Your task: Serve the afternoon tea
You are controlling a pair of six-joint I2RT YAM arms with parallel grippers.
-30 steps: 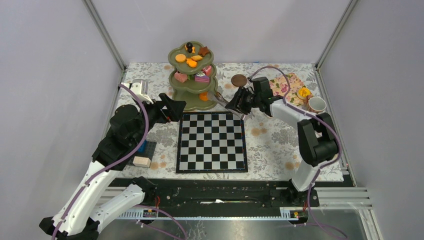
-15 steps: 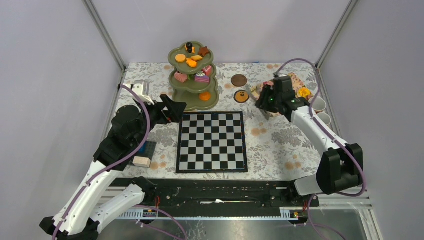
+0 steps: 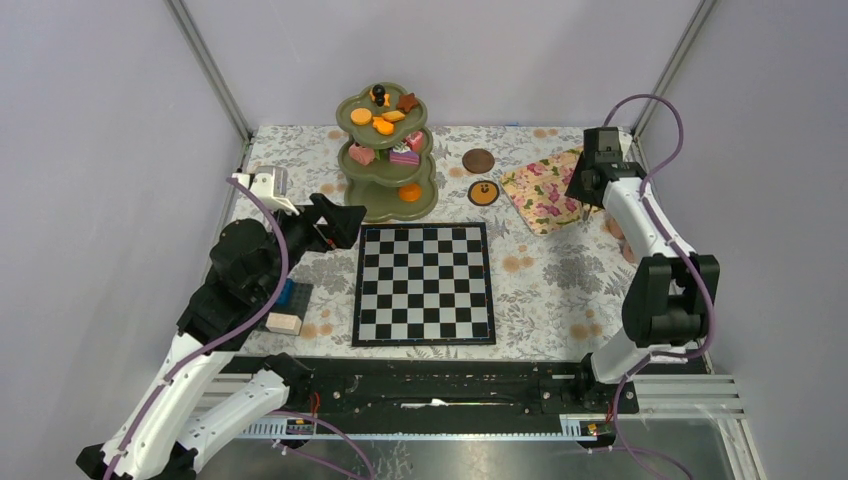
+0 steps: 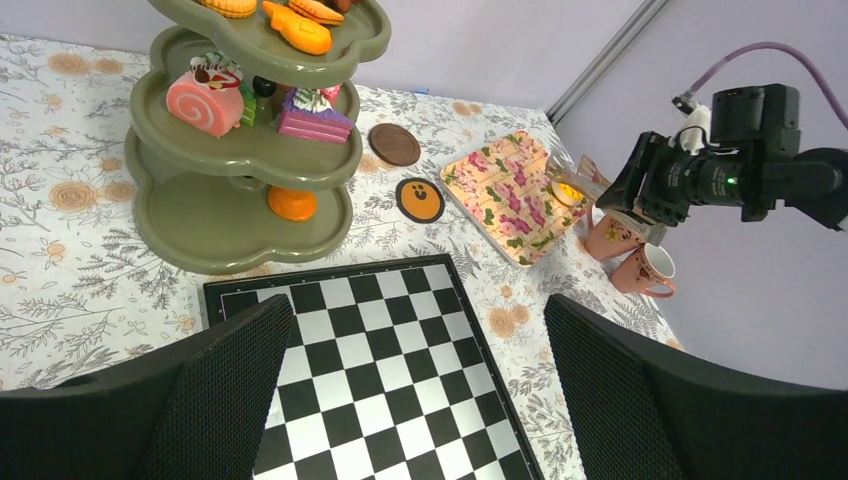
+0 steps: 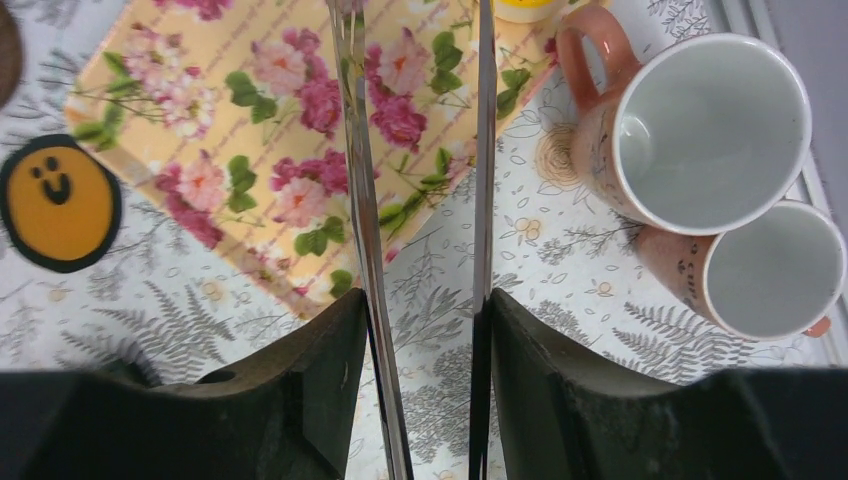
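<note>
Cups (image 5: 712, 130) just beside tongs (image 5: 352, 150), clamped in right gripper (image 5: 420, 330)

- The table (image 3: 600, 345) is covered by a pale cloth (image 3: 300, 150) with a leaf and flower print.
- A chessboard (image 3: 423, 283) lies flat in the middle.
- The olive-green three-tier stand (image 3: 372, 210) stands just behind the far left corner of the chessboard.
- A brown coaster (image 3: 478, 160) and an orange coaster (image 3: 484, 192) (this one has a smiling face) lie between the stand and a flowered tray (image 3: 545, 190).
- Two pink cups (image 5: 700, 130) stand upright, close together, near the tray's right corner.
- A beige block (image 3: 284, 322) and a blue block (image 3: 288, 293) lie near the left edge.
</note>
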